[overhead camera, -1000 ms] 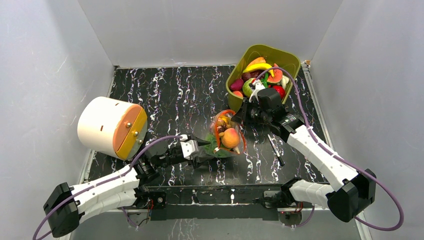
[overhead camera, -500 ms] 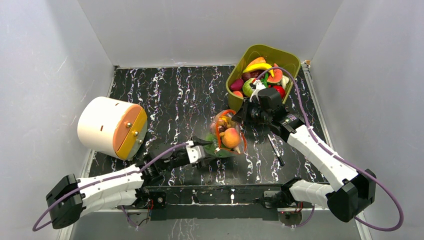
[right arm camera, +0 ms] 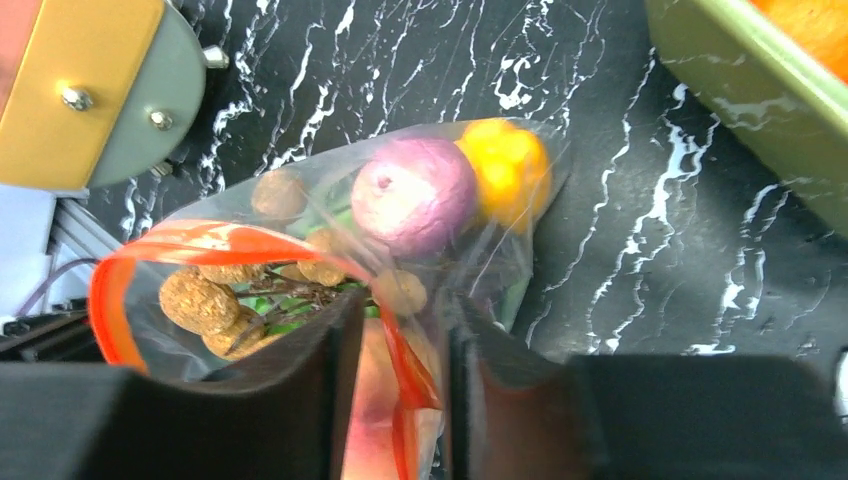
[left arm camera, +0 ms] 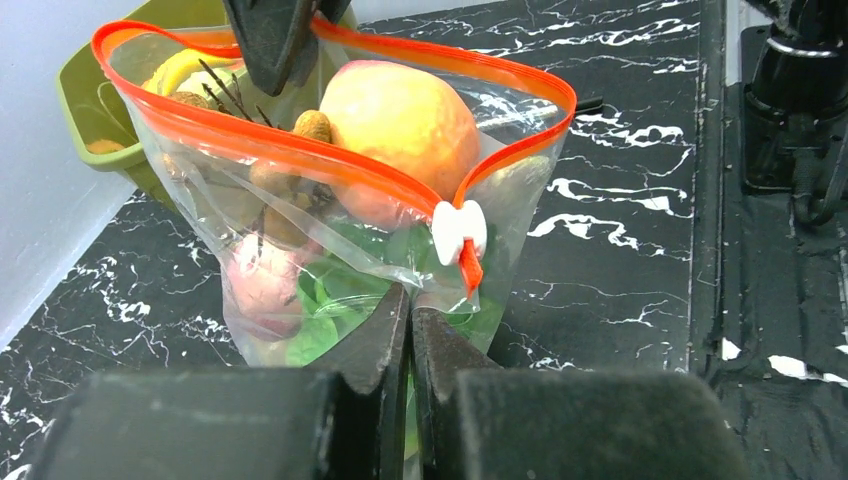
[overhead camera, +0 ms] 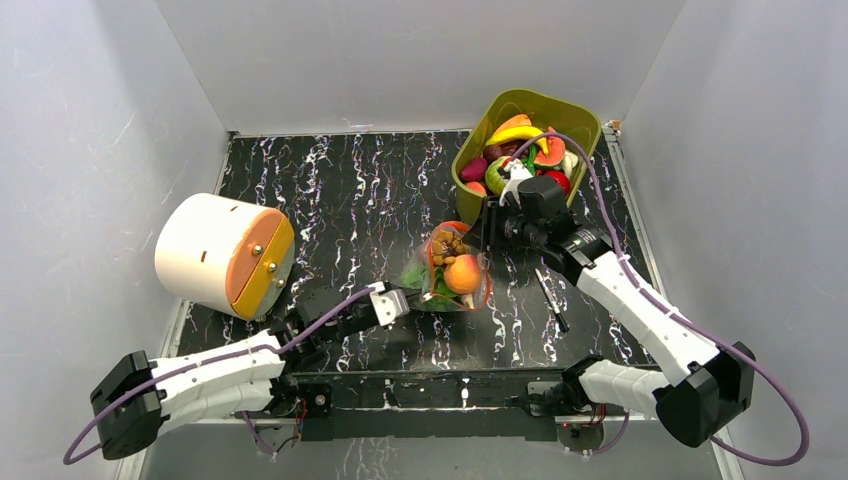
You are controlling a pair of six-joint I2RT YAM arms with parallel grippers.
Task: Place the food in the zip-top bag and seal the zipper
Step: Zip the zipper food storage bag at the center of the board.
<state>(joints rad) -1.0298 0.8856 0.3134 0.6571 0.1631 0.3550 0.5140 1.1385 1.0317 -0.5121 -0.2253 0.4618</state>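
left wrist: left gripper point(left arm camera: 408, 312) jaws closed near slider point(left arm camera: 458, 228) | right wrist: right gripper point(right arm camera: 405, 312) jaws parted astride zipper point(right arm camera: 200, 240)

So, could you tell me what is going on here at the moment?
The left gripper is pinched shut on an edge of the zip-top bag, just below the white slider. The right gripper straddles the zipper on the far side, jaws apart. A peach and other food sit inside; the mouth is not yet sealed.

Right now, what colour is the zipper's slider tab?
White; the slider tab on the zip-top bag shows best in the left wrist view.
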